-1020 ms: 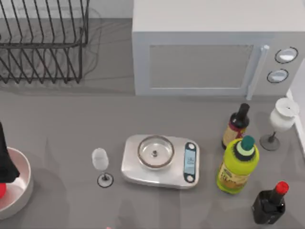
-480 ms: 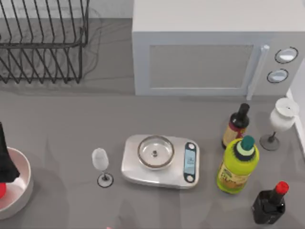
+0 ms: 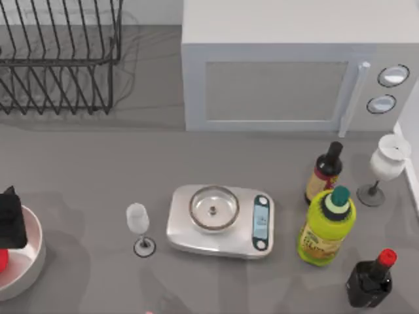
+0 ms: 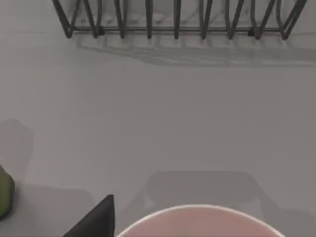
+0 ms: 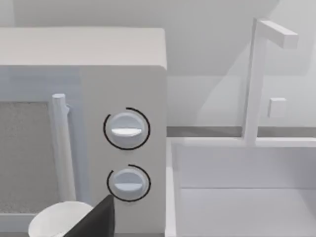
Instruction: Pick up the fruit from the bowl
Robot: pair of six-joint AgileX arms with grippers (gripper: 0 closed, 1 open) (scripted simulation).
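The bowl (image 3: pixel 34 261) is a wide white one with a pinkish rim, cut off by the top view's left edge. A sliver of the red fruit (image 3: pixel 2 260) shows inside it at the very edge of the top view. My left gripper (image 3: pixel 9 222) is a black shape hanging over the bowl's far side, just above the fruit. In the left wrist view the bowl's rim (image 4: pixel 197 217) curves along the near edge, with a dark piece of the gripper (image 4: pixel 96 222) beside it. The right gripper (image 5: pixel 96 222) shows as a dark tip in the right wrist view, facing the microwave's knobs (image 5: pixel 126 128).
A wire dish rack (image 3: pixel 59 59) stands at the back left and a microwave (image 3: pixel 294 72) at the back. A scale (image 3: pixel 219 219) and a small glass (image 3: pixel 139 226) sit mid-table. Three bottles (image 3: pixel 326 226) and a wine glass (image 3: pixel 383 167) crowd the right. A sink (image 5: pixel 247 187) lies beyond.
The black shape of my left arm now reaches less far up the top view, its upper end drawn down toward the bowl. Bowl and fruit have stayed put.
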